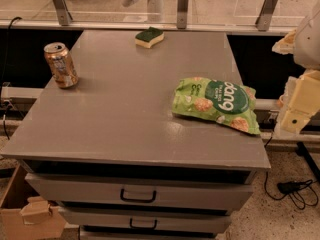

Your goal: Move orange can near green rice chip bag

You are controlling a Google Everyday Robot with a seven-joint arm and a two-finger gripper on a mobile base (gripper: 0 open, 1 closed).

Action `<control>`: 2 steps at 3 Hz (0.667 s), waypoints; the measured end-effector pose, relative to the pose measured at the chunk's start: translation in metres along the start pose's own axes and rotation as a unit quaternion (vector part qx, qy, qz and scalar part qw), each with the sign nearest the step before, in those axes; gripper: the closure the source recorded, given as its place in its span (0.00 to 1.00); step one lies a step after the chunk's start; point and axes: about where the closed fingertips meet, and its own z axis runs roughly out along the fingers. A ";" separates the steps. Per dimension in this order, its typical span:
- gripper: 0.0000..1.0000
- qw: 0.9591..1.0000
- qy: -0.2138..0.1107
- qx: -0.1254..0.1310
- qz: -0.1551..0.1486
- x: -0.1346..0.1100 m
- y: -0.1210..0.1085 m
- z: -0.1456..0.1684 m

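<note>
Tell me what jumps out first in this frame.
The bright green rice chip bag lies flat near the right front edge of the grey table, and the orange can stands upright at the left edge, well apart from it. A green-and-yellow sponge sits at the back; the gripper hangs off the right side, beside the bag.

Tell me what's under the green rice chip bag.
Only the grey tabletop shows around the green rice chip bag; anything beneath is covered. The end effector hangs beside the table's right edge.
</note>
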 end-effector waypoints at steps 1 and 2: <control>0.00 1.000 0.000 0.000 0.000 0.000 0.000 0.000; 0.00 0.999 -0.041 -0.008 -0.014 -0.037 -0.012 0.022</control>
